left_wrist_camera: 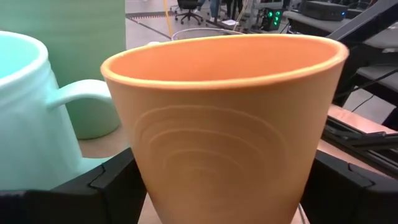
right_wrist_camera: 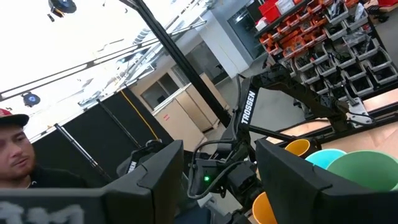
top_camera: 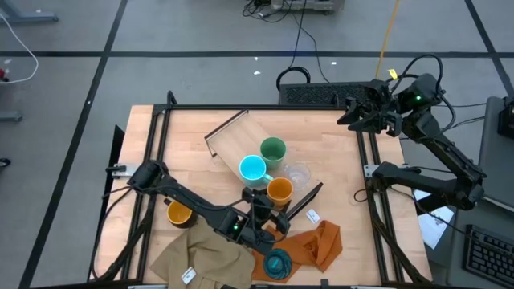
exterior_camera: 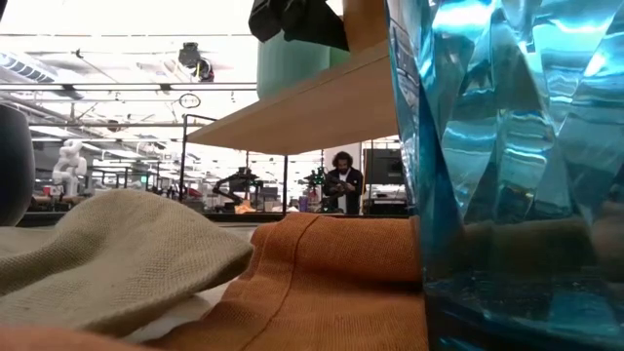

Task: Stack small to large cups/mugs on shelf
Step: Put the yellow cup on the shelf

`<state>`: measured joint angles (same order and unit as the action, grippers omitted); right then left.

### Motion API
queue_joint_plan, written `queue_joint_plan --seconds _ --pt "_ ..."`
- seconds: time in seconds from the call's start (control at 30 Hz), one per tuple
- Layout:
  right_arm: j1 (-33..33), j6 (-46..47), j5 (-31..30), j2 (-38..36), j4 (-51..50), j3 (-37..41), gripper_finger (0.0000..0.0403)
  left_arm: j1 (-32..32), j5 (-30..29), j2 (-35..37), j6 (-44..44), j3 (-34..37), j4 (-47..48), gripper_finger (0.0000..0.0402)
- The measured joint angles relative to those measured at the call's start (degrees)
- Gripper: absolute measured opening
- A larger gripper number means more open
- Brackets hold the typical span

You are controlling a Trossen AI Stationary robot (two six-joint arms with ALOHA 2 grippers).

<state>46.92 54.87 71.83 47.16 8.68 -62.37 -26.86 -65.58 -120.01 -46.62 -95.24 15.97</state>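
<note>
The light-wood shelf point(top_camera: 233, 136) stands mid-table on wire brackets. On it are a green cup point(top_camera: 273, 150), a light-blue mug point(top_camera: 253, 168), a clear tumbler point(top_camera: 299, 173) and an orange cup point(top_camera: 279, 190). My left gripper point(top_camera: 269, 210) is at the orange cup point(left_wrist_camera: 224, 124), closed on it. A dark mug with a yellow inside point(top_camera: 178, 213) stands on the table to the left. A ribbed teal cup point(top_camera: 277, 263) stands by the near edge. My right gripper point(top_camera: 353, 116) waits open, raised over the far right corner. My left gripper has the orange cup's lower wall point(left_wrist_camera: 149, 186) between its two fingers point(left_wrist_camera: 106, 186), one on each side. The fingers come nearly level from the table's near side. The cup stands upright, mouth up; whether its base rests on the shelf I cannot tell.
A tan cloth point(top_camera: 201, 257) and an orange cloth point(top_camera: 317, 245) lie along the near edge, the teal cup at the orange cloth's edge. A white tag point(top_camera: 313, 215) lies near the shelf's bracket. A person point(right_wrist_camera: 18, 155) shows beyond the table.
</note>
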Motion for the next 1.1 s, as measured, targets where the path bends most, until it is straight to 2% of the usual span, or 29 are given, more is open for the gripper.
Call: queue_joint_plan --seconds 0.17,0.27,0.4,0.53,1.1 --pt "0.0 0.0 -0.02 0.0 -0.01 0.0 0.0192 0.16 1.07 0.02 0.2 0.0 -0.11 0.0339" --pt "0.0 0.0 -0.02 0.04 0.0 0.0 0.0192 0.16 1.62 0.02 1.58 0.0 -0.12 0.0354" --pt "0.0 0.0 -0.02 0.04 0.01 0.0 0.0192 0.28 5.28 -0.08 2.8 0.04 0.26 0.0377" --pt "0.0 0.0 -0.02 0.07 0.0 0.0 0.0192 0.27 5.48 -0.02 2.82 0.04 0.57 0.0389" --pt "0.0 0.0 -0.02 0.06 -0.01 0.0 0.0192 0.27 5.53 -0.02 3.96 0.04 0.57 0.0392"
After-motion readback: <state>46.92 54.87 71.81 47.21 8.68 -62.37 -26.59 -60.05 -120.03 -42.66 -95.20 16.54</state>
